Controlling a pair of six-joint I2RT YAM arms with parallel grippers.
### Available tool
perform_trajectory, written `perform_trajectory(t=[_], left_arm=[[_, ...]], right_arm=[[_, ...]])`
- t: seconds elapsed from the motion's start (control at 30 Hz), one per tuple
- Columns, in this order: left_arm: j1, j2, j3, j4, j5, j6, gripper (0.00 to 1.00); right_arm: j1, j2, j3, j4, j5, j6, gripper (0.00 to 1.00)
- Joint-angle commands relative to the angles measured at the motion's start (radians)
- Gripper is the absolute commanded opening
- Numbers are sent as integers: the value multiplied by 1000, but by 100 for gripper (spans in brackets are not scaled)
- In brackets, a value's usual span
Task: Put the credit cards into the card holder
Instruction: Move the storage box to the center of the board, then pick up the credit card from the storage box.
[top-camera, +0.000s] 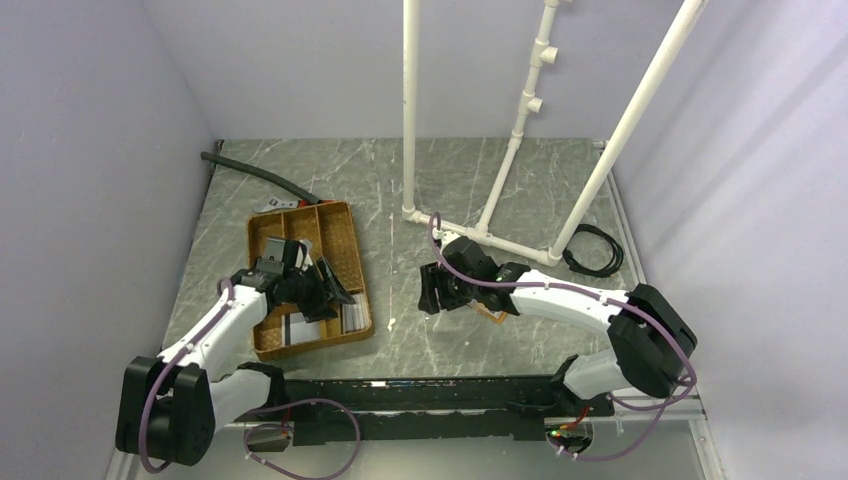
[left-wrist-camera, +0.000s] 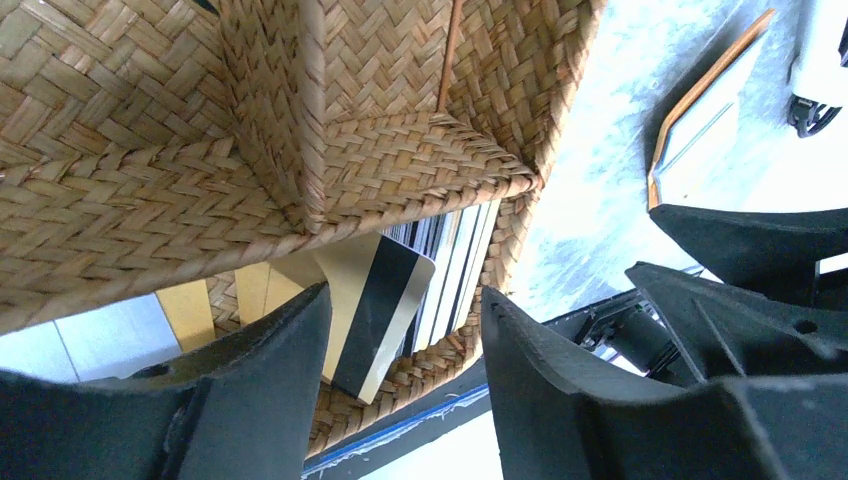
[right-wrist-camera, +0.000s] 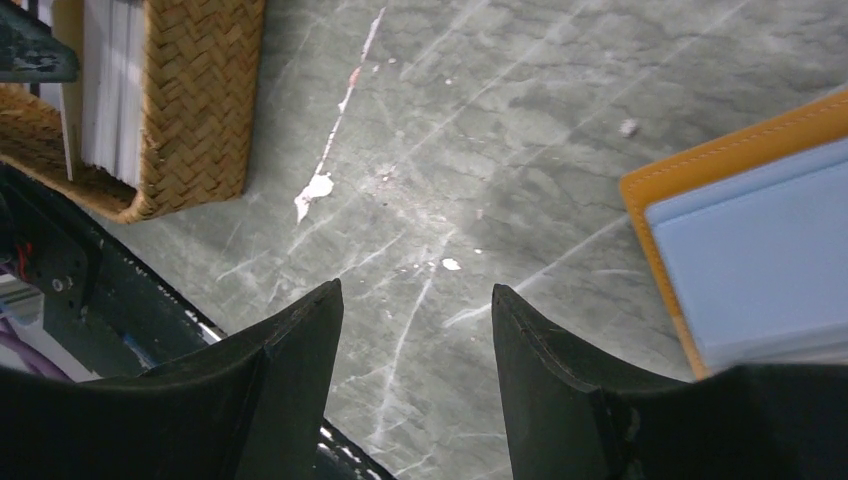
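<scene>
From above, the brown woven tray (top-camera: 358, 250) lies on the left half of the table (top-camera: 450, 180), nearer its left edge than its middle. The left gripper (top-camera: 320, 290) hangs over the tray's near compartments, where pale credit cards (top-camera: 355, 315) stand in the near-right corner. The right gripper (top-camera: 435, 290) is near the table's middle, and the orange card holder (top-camera: 492, 314) lies flat just beside it, partly under that wrist. A white pipe frame (top-camera: 410, 100) stands toward the far edge, a black hose (top-camera: 255, 175) lies by the far-left corner, and a coiled black cable (top-camera: 592, 250) lies by the right edge.

The left wrist view looks into the tray (left-wrist-camera: 150, 200) past its woven dividers. The left gripper (left-wrist-camera: 405, 300) has its fingers apart around one credit card with a dark stripe (left-wrist-camera: 380, 310) – the card is at the left finger (left-wrist-camera: 260, 400), with a gap showing before the other, so it is not pinched. More cards (left-wrist-camera: 455, 260) stand on edge behind it against the tray wall. The card holder (left-wrist-camera: 700, 120) shows beyond the tray.

In the right wrist view, the right gripper (right-wrist-camera: 415, 295) is spread over bare table (right-wrist-camera: 450, 150) with nothing between its fingers. The card holder (right-wrist-camera: 655, 200) lies at the right – a light blue card face (right-wrist-camera: 750, 250) lies inside its orange border. A tray corner (right-wrist-camera: 190, 100) holding white cards (right-wrist-camera: 110, 90) is at the upper left.
</scene>
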Motion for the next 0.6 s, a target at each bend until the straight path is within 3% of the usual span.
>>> perform_trajectory(t=[0.0,0.17,0.33,0.57], left_arm=[[-6,30,22,-8,60,9,60],[-6,8,5,-2,44,7,55],[-6,15,-5,15,43,14,51],[-7,32,4,8,26,26,35]], right_arm=[[51,32,63,68,1,49,59],[97,81,114,171,-22,183,56],[112,191,189,225,-46,275,47],[128,306,238,253,-63,308,43]])
